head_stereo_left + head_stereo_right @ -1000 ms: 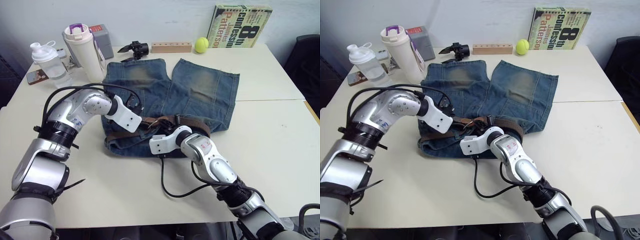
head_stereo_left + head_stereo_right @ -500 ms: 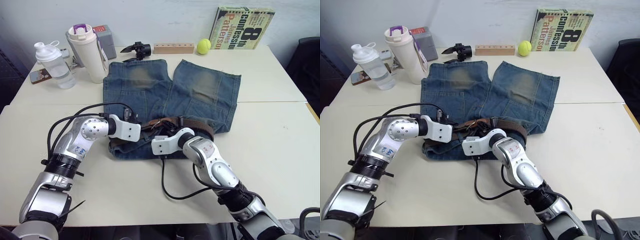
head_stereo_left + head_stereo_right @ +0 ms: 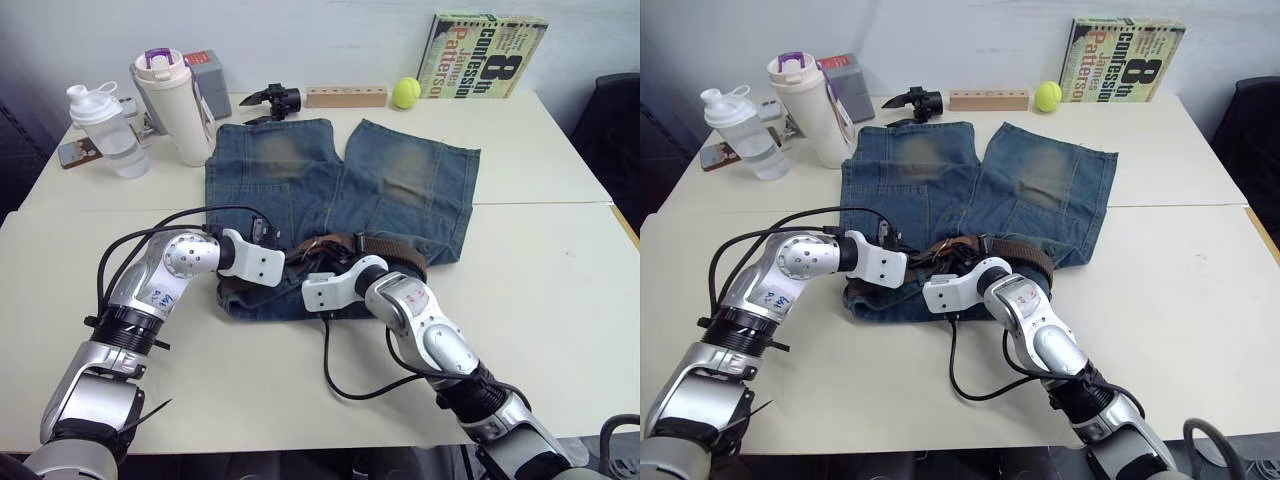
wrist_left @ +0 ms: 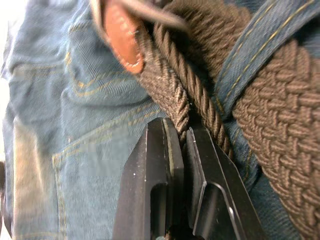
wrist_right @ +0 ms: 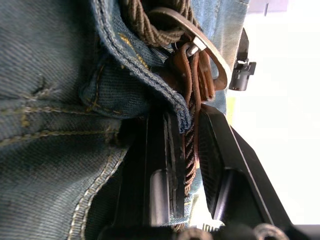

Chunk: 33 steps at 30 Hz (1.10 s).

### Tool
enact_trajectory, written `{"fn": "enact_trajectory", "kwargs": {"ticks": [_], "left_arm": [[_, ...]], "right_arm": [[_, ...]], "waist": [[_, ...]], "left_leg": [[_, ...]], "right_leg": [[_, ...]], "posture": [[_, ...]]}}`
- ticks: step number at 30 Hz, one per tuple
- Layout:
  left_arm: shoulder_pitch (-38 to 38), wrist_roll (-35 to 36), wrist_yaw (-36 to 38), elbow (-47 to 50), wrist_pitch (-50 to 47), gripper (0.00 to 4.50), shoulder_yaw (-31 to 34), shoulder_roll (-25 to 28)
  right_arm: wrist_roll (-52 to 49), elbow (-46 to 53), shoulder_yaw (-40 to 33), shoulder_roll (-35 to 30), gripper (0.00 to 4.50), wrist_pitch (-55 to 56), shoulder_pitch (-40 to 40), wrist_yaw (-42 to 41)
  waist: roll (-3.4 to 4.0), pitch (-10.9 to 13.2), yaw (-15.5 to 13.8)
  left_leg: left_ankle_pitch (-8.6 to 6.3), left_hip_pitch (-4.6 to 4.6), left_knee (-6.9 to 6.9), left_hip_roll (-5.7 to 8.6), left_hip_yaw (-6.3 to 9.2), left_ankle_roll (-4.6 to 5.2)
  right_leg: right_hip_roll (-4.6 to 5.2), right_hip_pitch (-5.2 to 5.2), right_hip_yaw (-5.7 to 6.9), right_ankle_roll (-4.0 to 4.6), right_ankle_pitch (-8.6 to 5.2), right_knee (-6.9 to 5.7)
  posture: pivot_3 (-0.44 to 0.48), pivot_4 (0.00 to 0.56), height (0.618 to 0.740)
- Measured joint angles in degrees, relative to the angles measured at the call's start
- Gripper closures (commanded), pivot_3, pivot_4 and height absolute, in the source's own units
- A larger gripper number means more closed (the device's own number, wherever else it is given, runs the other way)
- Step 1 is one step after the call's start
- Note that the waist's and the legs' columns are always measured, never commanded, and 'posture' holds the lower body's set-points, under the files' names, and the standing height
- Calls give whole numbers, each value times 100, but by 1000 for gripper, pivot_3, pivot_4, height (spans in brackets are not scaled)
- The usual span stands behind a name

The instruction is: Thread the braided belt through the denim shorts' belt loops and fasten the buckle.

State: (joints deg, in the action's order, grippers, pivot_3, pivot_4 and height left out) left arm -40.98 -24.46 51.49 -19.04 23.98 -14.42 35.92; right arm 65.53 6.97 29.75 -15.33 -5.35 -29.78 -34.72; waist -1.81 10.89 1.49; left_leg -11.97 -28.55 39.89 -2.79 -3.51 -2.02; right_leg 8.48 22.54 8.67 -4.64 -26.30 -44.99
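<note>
Both arms are reaching forward and bending inward at the elbow, so that the two hands are meeting near the middle, just beside each other. The left hand (image 4: 182, 145) is pointing toward the robot's right, its two black fingers (image 4: 155, 165) closing on a strand of the braided belt (image 4: 200, 95). The right hand (image 5: 187, 145) is pointing toward the robot's left, its fingers (image 5: 162, 165) pinching the belt against the waistband edge of the denim shorts (image 5: 55, 100).
</note>
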Motion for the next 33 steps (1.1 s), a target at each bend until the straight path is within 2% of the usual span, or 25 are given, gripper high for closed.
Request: {"fn": "enact_trajectory", "kwargs": {"ticks": [10,18,24,26,27,31,32,33], "left_arm": [[-350,37,91,-628,226,4500,6,-311],[-321,130,-69,-820,-534,4500,199,-1059],[-199,130,-159,-873,-549,4500,210,-1300],[-154,130,-183,-908,-498,4500,204,-1398],[-160,131,-236,-959,-457,4500,204,-1474],[-222,113,-342,-1201,-231,4500,164,-1682],[-247,100,-374,-1268,-188,4500,87,-1757],[-300,81,-404,-1317,-109,4500,-25,-1896]], "right_arm": [[-1,-118,-24,2,4310,109,-83,34],[0,-127,-235,-94,4310,105,-29,-155],[-88,259,-426,-93,4310,-82,365,-634],[-160,444,-531,-94,3289,-120,550,-797],[-290,551,-498,-88,2945,-92,632,-904],[-451,909,-526,-71,1111,-148,960,-1127],[-508,1012,-504,-65,938,-137,996,-1164],[-569,1187,-442,-18,279,-134,1077,-1237]], "waist": [[0,-1,-2],[3,-39,-177],[9,-123,-255],[14,-149,-270],[15,-158,-271],[18,-177,-280],[21,-182,-290],[18,-185,-310]], "left_leg": [[0,0,3,0,0,0],[-2,1,15,6,1,4],[-18,23,19,8,-1,21],[-24,38,19,8,-1,24],[-30,42,17,7,0,22],[-42,45,18,7,1,24],[-44,45,19,7,1,26],[-47,43,18,8,2,28]], "right_leg": [[1,-2,2,1,-2,-3],[7,-21,6,0,-2,1],[8,-56,8,-7,-6,20],[8,-84,13,-17,-11,39],[6,-93,16,-18,-12,49],[9,-100,23,-19,-12,53],[10,-107,26,-22,-14,56],[10,-111,28,-25,-16,63]], "posture": [[0,150,657],[0,150,657],[0,150,657],[0,150,657],[0,150,657],[0,150,657],[0,150,657],[0,150,657]]}}
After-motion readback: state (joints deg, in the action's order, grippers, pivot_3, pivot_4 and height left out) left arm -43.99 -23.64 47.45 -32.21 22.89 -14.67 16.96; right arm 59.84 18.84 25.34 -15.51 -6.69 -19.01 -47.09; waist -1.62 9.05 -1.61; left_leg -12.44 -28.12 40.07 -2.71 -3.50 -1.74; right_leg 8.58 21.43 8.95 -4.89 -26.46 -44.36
